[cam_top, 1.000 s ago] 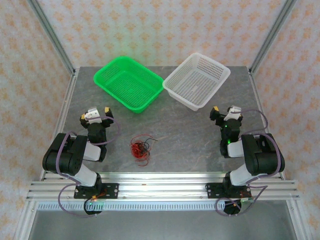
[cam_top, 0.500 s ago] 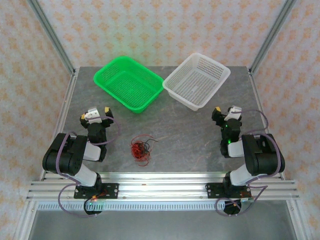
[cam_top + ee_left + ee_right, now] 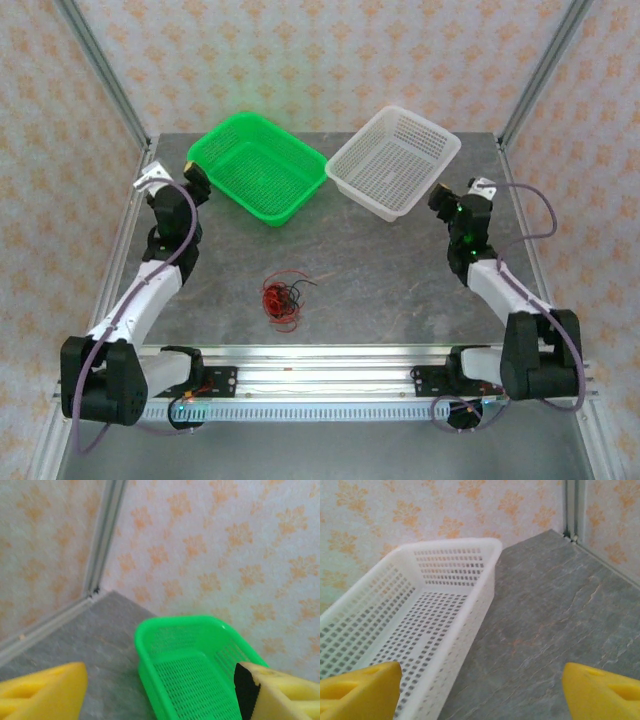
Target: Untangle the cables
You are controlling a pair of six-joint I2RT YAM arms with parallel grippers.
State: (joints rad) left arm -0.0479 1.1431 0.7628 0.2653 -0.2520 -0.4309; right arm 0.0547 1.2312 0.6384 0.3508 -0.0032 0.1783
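Both arms have stretched forward since a second ago: your left claw (image 3: 172, 172) hangs wide open at the left corner of the green plastic basket (image 3: 262, 165), your right claw (image 3: 460, 195) wide open beside the white mesh basket (image 3: 395, 160). The tangle of thin red and black cables (image 3: 282, 298) lies on the grey desk (image 3: 380, 270), front middle, its long axis near-to-far, one black strand pointing right.
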